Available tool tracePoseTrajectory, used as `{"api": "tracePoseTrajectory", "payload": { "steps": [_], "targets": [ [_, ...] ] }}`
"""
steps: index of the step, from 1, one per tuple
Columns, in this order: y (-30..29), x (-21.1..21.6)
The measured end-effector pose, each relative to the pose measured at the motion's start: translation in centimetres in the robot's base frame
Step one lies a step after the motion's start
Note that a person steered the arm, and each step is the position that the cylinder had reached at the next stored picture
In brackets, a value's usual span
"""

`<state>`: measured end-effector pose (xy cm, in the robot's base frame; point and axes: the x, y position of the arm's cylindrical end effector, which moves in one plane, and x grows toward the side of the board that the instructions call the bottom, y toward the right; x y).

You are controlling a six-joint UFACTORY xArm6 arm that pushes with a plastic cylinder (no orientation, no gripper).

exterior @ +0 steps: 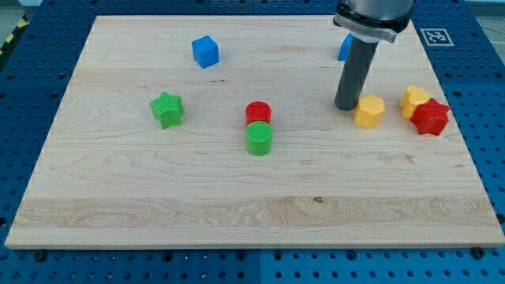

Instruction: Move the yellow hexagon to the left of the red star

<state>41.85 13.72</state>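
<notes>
Beside my tip [345, 106] sits yellow hexagon [369, 111], left of red star [430, 117].

Green star [166, 109], blue cube [205, 51], stacked-looking cylinders [258, 126]

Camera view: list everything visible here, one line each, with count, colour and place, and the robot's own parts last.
Wooden board: one, light wood, fills the view, on a blue perforated table.
Blue cube: one, upper left of centre.
Blue block: one, top, partly hidden behind the rod; shape unclear.
Green star: one, left.
Red cylinder: one, centre, touching the green cylinder just below it.
Yellow hexagon: one, right.
Yellow block: one, far right, partly behind the red star.
My tip: dark rod end, just left of the yellow hexagon.
</notes>
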Motion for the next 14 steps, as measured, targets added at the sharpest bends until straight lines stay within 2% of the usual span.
{"api": "tracePoseTrajectory", "payload": {
  "steps": [4, 7, 9, 14],
  "targets": [
    [3.5, 1.2],
    [3.8, 3.7],
    [4.6, 9.6],
    [5.7, 7.1]
  ]
}}
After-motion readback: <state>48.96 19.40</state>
